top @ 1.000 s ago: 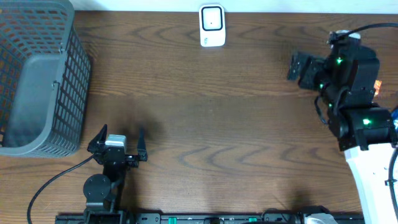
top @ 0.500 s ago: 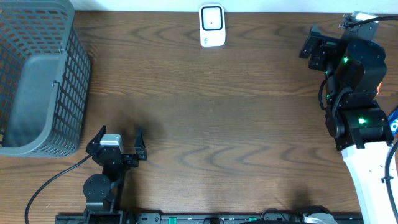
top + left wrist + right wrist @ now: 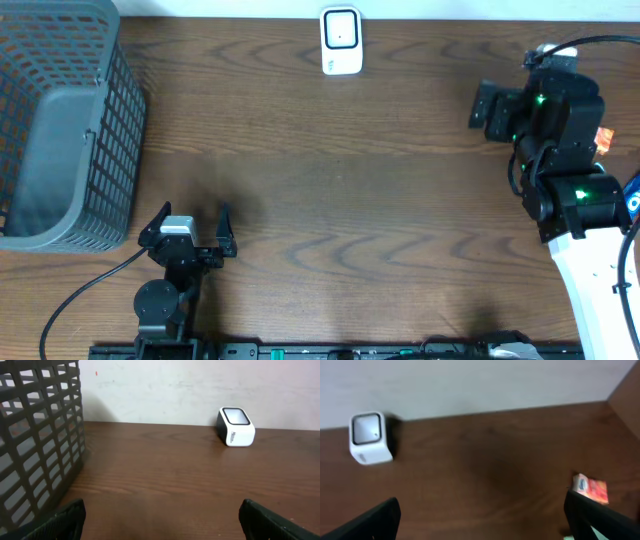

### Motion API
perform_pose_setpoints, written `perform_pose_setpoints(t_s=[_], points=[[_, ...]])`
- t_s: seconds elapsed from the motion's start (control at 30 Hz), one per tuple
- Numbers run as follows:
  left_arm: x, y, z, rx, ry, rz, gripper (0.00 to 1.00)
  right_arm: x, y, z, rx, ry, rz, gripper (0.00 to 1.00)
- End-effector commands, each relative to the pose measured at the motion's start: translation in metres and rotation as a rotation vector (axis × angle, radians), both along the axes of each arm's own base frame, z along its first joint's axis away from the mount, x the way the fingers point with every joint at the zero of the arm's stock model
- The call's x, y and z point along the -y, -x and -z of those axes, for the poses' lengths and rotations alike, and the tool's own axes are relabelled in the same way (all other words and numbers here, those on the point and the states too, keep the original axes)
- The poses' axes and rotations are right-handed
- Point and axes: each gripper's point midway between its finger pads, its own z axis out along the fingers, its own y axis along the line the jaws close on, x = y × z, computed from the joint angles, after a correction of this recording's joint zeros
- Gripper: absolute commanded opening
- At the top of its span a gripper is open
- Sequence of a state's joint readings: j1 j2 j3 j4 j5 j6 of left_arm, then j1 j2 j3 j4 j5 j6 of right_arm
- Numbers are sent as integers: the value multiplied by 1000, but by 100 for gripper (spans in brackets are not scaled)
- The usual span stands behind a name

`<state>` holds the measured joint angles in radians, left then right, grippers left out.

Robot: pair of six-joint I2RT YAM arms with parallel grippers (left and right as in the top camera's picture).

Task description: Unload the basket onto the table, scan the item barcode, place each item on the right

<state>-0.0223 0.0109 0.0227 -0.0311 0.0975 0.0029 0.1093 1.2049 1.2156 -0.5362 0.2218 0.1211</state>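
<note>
Right gripper (image 3: pixel 492 106) swings back round, jaws wide apart, empty; left gripper (image 3: pixel 190 222) gapes too. Orange packet (image 3: pixel 590 488) sits just beyond one fingertip (image 3: pixel 602 517). Reaching step: next I centre over it, close.

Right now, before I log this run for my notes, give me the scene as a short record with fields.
scanner: white, middle of the far edge of the table
basket: grey mesh, far left
item: orange packet, on table at right, not held
left gripper: open, empty, near front edge
right gripper: open, empty, right of scanner
</note>
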Motion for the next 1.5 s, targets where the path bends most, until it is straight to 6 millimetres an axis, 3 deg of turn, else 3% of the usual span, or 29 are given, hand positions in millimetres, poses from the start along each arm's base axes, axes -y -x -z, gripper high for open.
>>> perform_pose_setpoints(t_s=[0.0, 0.23, 0.3, 0.37, 0.57, 0.77, 1.17, 1.47], points=[[0, 1, 15, -44, 3, -3, 98, 2, -2, -1, 6, 29, 15, 99], [0, 1, 15, -44, 3, -3, 98, -10, -8, -35, 181, -80, -15, 99], [0, 1, 15, -44, 3, -3, 98, -13, -2, -45, 252, -103, -37, 99], [0, 1, 15, -44, 3, -3, 98, -11, 17, -53, 364, -123, -41, 99], [0, 1, 15, -44, 3, -3, 98, -8, 52, -40, 487, -138, -53, 99], [0, 1, 15, -44, 3, -3, 98, -14, 53, -20, 433, -188, -68, 99], [0, 1, 15, -44, 3, -3, 98, -24, 53, -28, 461, -212, -127, 99], [0, 1, 15, -44, 3, -3, 98, -32, 55, -37, 495, -136, -205, 99]])
